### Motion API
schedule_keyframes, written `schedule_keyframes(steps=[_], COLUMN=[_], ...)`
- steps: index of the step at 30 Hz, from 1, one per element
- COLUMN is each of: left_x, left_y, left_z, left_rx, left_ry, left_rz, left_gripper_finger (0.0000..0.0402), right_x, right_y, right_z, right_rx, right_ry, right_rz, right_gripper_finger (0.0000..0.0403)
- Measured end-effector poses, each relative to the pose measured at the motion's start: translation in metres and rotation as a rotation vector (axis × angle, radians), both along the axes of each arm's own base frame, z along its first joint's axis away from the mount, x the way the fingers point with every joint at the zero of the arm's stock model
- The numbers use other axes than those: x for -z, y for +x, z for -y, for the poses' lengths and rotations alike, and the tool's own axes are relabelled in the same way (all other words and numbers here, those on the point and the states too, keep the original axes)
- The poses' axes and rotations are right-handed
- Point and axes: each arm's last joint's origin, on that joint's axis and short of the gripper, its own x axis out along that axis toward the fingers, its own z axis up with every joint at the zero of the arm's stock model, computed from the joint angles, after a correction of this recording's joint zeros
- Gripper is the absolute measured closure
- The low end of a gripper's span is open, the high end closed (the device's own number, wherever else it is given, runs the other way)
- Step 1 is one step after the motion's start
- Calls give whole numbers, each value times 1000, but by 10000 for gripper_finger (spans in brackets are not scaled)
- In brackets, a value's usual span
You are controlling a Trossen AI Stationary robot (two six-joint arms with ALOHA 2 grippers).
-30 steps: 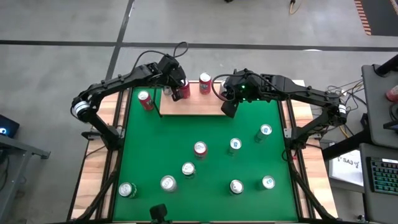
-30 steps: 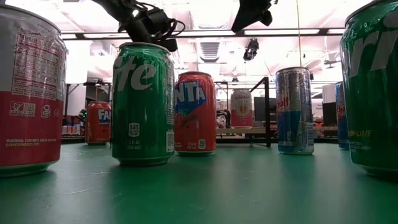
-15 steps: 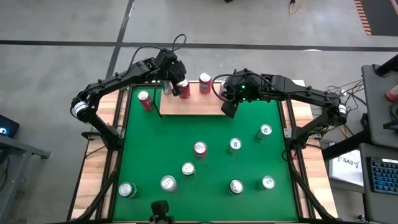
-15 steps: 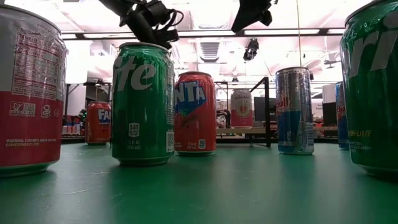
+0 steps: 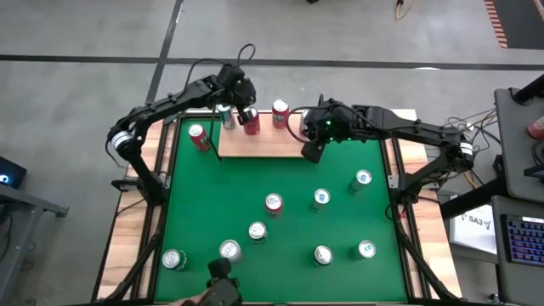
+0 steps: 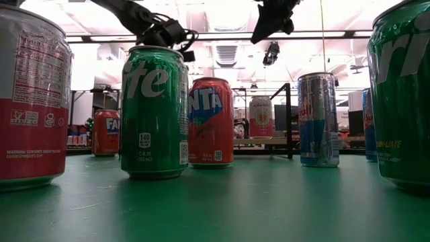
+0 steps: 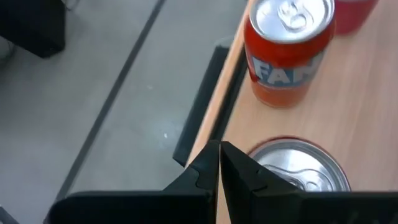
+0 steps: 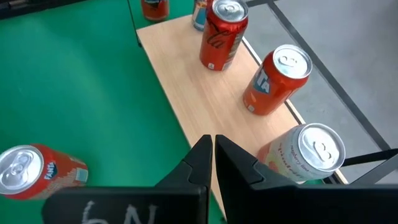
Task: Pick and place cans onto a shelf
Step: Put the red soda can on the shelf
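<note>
Green table (image 5: 212, 212) at centre, wood edging along its sides. Grey floor (image 5: 76, 51) all around the table, dark seam lines (image 5: 85, 59) crossing beyond its far edge. Keyboard (image 5: 520, 240) and papers (image 5: 476, 223) right of the table. Screen corner (image 5: 8, 174) left of the table.

Glossy metal cans (image 8: 275, 81), matt pale-wood shelf (image 8: 211, 102), matt green table top (image 5: 255, 183)

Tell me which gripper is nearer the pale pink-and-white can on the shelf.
Right. The right gripper hangs just off the shelf's end, beside the pale can; the left gripper is past the red can.
</note>
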Motion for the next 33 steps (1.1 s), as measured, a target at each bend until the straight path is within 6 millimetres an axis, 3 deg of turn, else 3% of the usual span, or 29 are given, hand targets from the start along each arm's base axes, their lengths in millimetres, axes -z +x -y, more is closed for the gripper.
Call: schedule_keyframes(steps=[11,25,33], left_x=[6,10,-2], left_y=[-3,3,9], left_z=[3,22,17], left_rx=[-3,46,61], left_ry=[-49,-137,-56], left_rz=[-49,-100,-20], left_gripper_finger=[402,402,402], right_x=[1,1,1], right_y=[1,1,1], right_z=[0,0,0], right_rx=[2,4,4], right_ry=[-1,1,2], right_rz=[12,12,13], right_gripper_finger=[390,390,390])
